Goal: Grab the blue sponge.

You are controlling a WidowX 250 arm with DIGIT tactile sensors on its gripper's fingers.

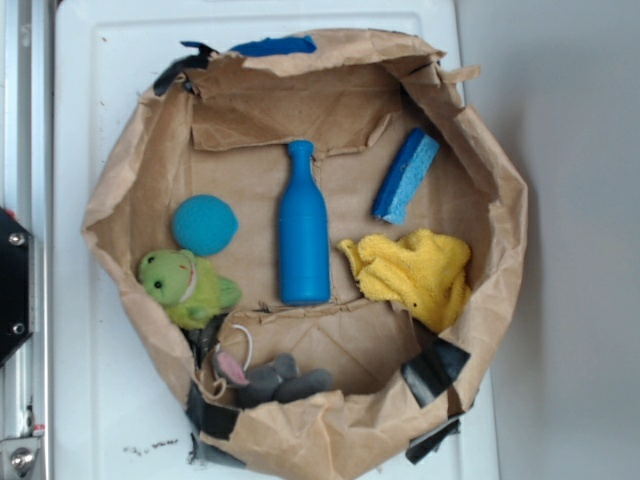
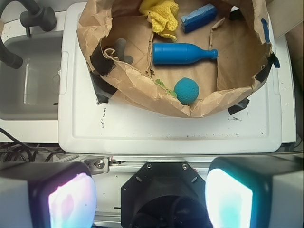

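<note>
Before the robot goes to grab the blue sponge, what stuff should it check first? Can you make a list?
1. Blue sponge in sight: ok, it leans at the paper bag's wall.
2. Right blue thing chosen: ok, it is the flat block, not the bottle or the ball.
3. Top of sponge free: ok, nothing lies on it.
4. Room beside it: ok on the bottle side; tight at the wall.
5. Yellow cloth clear of sponge: ok, a gap shows.
6. Gripper jaws apart and empty: ok, nothing is between them.
</note>
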